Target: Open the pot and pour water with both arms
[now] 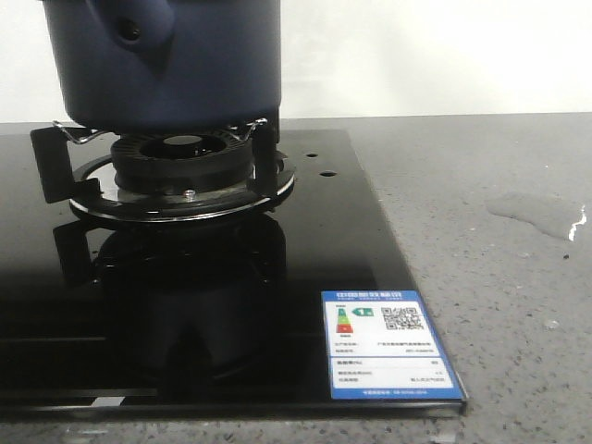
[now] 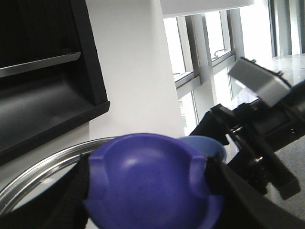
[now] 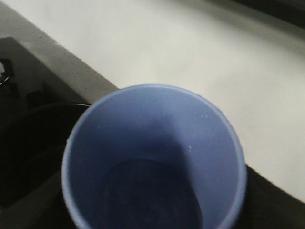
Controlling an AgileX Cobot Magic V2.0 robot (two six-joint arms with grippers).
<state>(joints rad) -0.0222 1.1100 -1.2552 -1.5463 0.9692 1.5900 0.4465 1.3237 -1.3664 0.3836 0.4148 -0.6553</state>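
The dark navy pot (image 1: pixel 176 65) stands on the gas burner (image 1: pixel 180 166) at the far left, its stubby side handle (image 1: pixel 129 28) facing me. Neither gripper shows in the front view. In the left wrist view my left gripper (image 2: pixel 152 191) is shut on the purple-blue lid knob (image 2: pixel 147 176), with the lid's steel rim (image 2: pixel 38 167) beside it. My right gripper (image 3: pixel 152 200) holds a light-blue cup (image 3: pixel 157 124), its fingers hidden under it; that arm (image 2: pixel 257 138) and cup (image 2: pixel 205 143) show behind the knob. Small droplets (image 3: pixel 191 147) cling inside the cup. A water puddle (image 1: pixel 541 215) lies on the counter.
The black glass stove top (image 1: pixel 231 305) carries an energy label sticker (image 1: pixel 388 344) at its front right corner. Grey speckled counter (image 1: pixel 499 305) extends to the right. A white wall stands behind. A dark round rim (image 3: pixel 38 112) lies beside the cup in the right wrist view.
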